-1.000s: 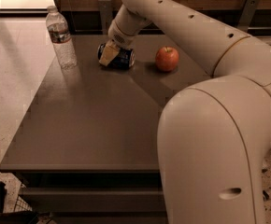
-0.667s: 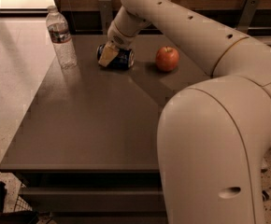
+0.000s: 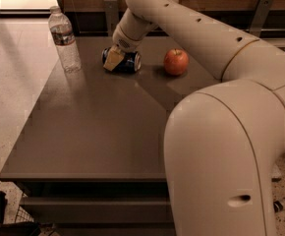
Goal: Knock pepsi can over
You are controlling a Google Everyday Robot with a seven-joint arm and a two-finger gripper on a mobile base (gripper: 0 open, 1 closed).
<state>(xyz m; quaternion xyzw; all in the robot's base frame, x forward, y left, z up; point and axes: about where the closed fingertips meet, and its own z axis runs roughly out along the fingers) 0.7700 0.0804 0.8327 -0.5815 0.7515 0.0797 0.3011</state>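
The pepsi can, dark blue with a silver end, lies on its side at the far middle of the brown table, its silver end pointing right towards the apple. My gripper comes down from the white arm and rests against the can's left end, partly covering it.
A clear plastic water bottle stands upright at the table's far left edge. A red apple sits to the right of the can. My large white arm fills the right foreground. A wall with metal brackets runs behind the table.
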